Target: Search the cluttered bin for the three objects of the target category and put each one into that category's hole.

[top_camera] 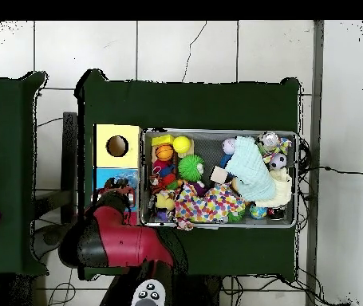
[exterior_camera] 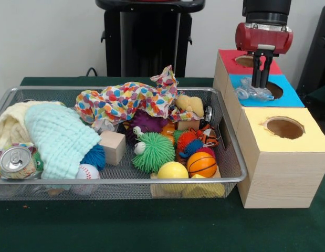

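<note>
Front view, fingers [exterior_camera: 262, 67] nearly closed (gripping nothing), tips touching crumpled clear plastic [exterior_camera: 252, 92] beside blue hole [exterior_camera: 274, 90].

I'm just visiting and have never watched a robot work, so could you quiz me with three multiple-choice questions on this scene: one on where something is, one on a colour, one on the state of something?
1. Where is the claw?
A. Over the blue section of the box
B. Deep in the bin
C. Over the yellow section

2. What colour is the spiky ball with eyes?
A. Purple
B. Green
C. White

3. How does the crumpled clear plastic piece stand?
A. Lying on the blue top beside its hole
B. Buried under the cloth in the bin
C. Sitting on the yellow top

Answers:
1. A, the front view shows the fingers hanging above the blue patch.
2. B, it is bright green, next to the wooden block.
3. A, it rests on blue, beneath the claw.
</note>
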Controlling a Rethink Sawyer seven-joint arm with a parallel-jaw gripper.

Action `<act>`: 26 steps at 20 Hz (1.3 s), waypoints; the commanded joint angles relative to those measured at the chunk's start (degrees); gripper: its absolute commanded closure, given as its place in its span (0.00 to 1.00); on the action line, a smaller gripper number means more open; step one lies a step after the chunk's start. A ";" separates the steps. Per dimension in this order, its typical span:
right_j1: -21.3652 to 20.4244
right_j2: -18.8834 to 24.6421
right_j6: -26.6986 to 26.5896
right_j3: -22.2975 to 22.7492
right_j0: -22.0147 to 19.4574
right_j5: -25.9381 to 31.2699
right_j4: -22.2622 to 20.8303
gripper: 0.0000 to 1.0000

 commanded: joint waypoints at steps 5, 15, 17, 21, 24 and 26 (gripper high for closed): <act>7.01 2.37 15.75 5.85 2.56 3.38 5.05 1.00; 7.00 1.53 14.37 5.94 2.99 3.67 5.65 1.00; 6.83 1.29 13.89 5.81 3.01 4.09 5.72 1.00; 4.64 -0.51 12.87 5.38 4.21 8.15 6.38 1.00; 1.19 -2.70 11.78 4.60 5.50 14.15 6.51 1.00; -1.45 -4.36 11.06 3.76 5.85 17.78 6.08 1.00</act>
